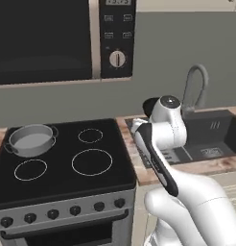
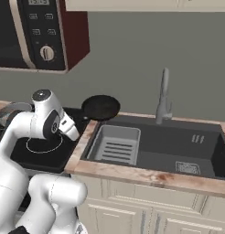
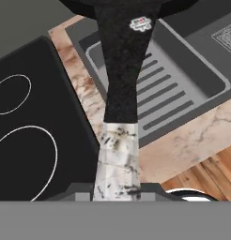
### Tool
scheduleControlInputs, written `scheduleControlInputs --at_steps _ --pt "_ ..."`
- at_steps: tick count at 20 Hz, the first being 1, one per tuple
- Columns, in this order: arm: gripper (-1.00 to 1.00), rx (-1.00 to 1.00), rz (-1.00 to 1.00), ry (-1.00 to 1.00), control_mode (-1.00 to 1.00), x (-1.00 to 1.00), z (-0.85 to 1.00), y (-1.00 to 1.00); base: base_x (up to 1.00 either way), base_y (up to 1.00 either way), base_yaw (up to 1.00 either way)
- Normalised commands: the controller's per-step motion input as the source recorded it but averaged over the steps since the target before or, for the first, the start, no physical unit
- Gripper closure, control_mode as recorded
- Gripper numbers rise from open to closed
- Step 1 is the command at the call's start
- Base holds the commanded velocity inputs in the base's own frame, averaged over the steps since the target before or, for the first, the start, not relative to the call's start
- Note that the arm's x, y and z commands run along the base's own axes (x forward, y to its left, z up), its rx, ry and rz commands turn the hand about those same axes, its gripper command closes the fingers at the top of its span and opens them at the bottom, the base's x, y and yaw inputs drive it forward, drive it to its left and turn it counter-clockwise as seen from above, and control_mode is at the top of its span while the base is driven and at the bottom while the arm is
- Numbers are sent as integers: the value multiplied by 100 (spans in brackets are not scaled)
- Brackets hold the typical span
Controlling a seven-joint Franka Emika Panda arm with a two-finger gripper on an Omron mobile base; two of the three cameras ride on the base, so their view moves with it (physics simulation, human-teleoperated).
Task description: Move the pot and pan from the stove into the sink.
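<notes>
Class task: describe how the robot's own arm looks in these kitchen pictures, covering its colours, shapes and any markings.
The arm is built of smooth, glossy white rounded segments. A dark band runs along one link, and a round dark grey cap tops a joint. No cables or printed markings show on it. The hand appears as small dark grey fingertips at the bottom of the hand view.

The pot (image 1: pixel 31 140) is set on the far left burner of the stove (image 1: pixel 62 158). The sink (image 2: pixel 178 146) lies right of the stove, with a counter (image 2: pixel 82 141) strip between them. A rack (image 2: pixel 115 145) sits in the sink's left part; the faucet (image 2: pixel 163 98) stands behind the basin. The pan (image 2: pixel 101 107) is held raised over the counter strip at the stove's far right corner, its handle in the claw (image 3: pixel 118 190). A microwave (image 1: pixel 62 38) is mounted above the stove.
</notes>
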Motion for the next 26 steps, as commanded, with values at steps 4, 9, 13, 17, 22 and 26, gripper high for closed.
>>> scheduleControlInputs --at_steps 4,9,13,17,22,26 --pt "100 0 0 0 100 0 0 0 1 -84 0" --pt "100 0 0 0 100 0 0 0 1 -83 0" --pt "100 0 0 0 100 0 0 0 1 -79 0" --pt "100 0 0 0 100 0 0 0 1 -68 0" --pt "100 0 0 0 100 0 0 0 0 -43 1" --pt "100 0 0 0 -100 0 0 0 0 0 0"
